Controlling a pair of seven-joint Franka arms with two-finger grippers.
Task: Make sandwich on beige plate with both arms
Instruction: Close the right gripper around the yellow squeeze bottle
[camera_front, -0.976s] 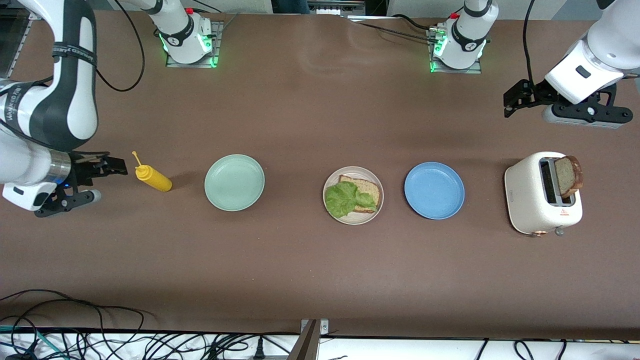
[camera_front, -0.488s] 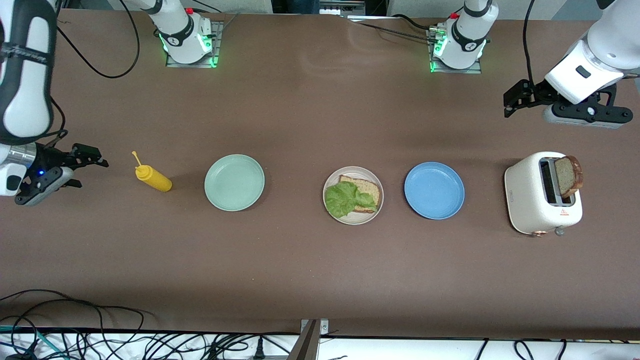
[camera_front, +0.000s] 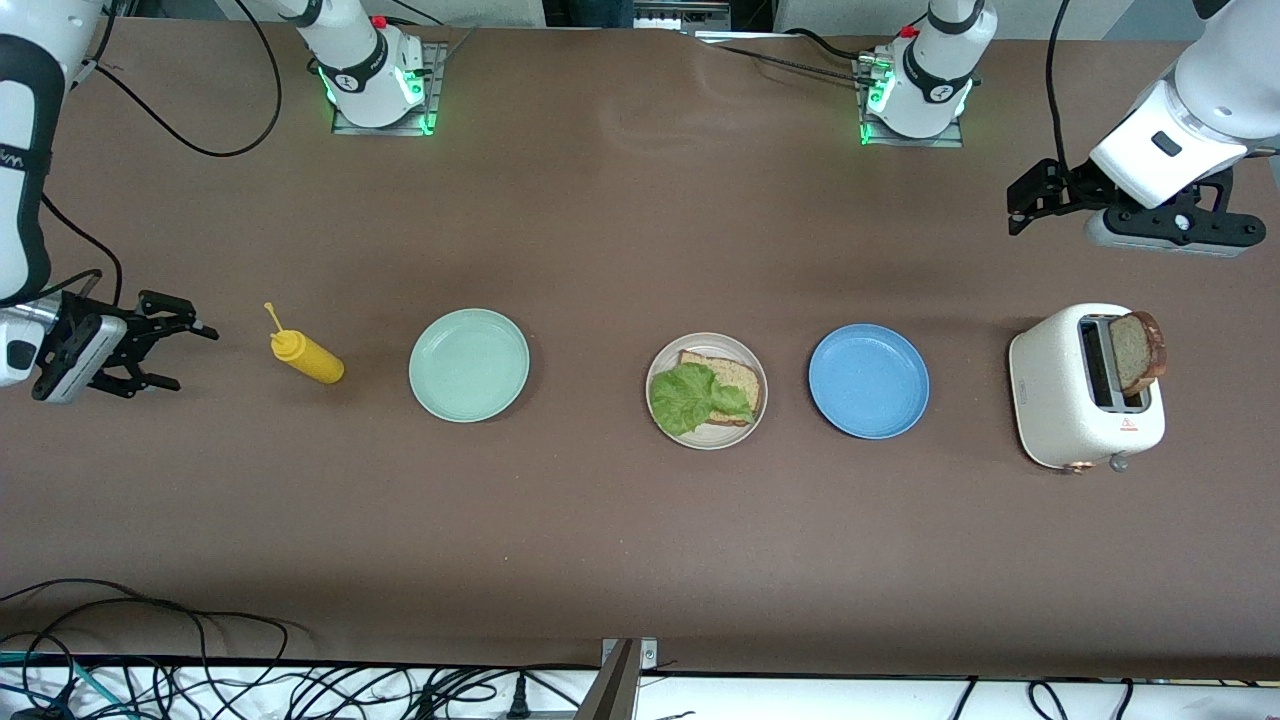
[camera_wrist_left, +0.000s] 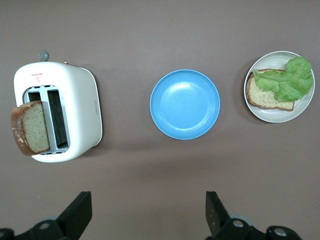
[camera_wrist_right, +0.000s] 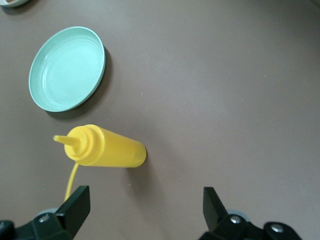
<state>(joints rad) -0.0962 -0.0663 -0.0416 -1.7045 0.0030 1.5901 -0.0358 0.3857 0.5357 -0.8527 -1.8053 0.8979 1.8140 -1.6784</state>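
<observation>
The beige plate (camera_front: 712, 436) sits mid-table with one brown bread slice (camera_front: 742, 378) and a green lettuce leaf (camera_front: 688, 397) on it. A second bread slice (camera_front: 1138, 350) stands up out of the white toaster (camera_front: 1050, 390) toward the left arm's end. My left gripper (camera_front: 1018, 208) is open and empty, in the air over bare table by the toaster. Its wrist view shows the toaster (camera_wrist_left: 80, 100), the slice (camera_wrist_left: 31, 127), the plate (camera_wrist_left: 277, 116) and the lettuce (camera_wrist_left: 287, 80). My right gripper (camera_front: 188, 357) is open and empty beside the yellow bottle.
A yellow squeeze bottle (camera_front: 305, 355) lies toward the right arm's end; it also shows in the right wrist view (camera_wrist_right: 107, 147). A mint-green plate (camera_front: 468, 364) sits beside it. A blue plate (camera_front: 868, 380) sits between the beige plate and the toaster. Cables hang along the front edge.
My right arm has drawn back toward its end of the table, away from the yellow bottle, and its gripper has turned. The left arm has not moved.
</observation>
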